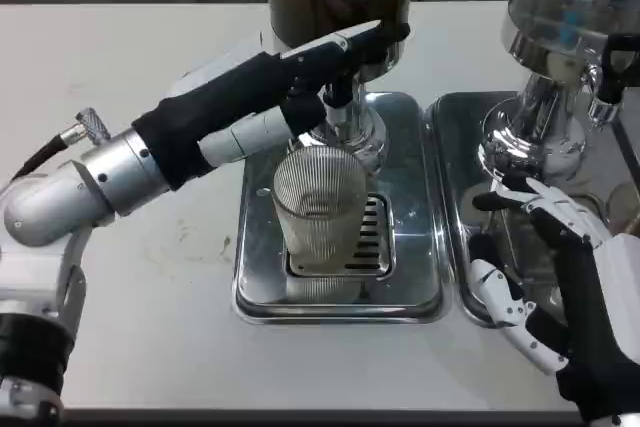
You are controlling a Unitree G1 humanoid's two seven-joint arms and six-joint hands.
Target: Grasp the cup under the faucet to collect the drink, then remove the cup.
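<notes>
A ribbed clear cup (320, 209) is seen upright on the slotted grate (372, 237) of a shiny metal drip tray (262, 292), its long axis vertical and its mouth turned up toward the faucet (340, 102) directly above. The cup is gripped by neither hand. The left hand (300, 72) is stretched out above and behind the cup, its fingertips laid against the faucet's lever. The right hand (545, 282) is held low at the near right beside a second tray (450, 207), fingers spread apart and nothing grasped.
</notes>
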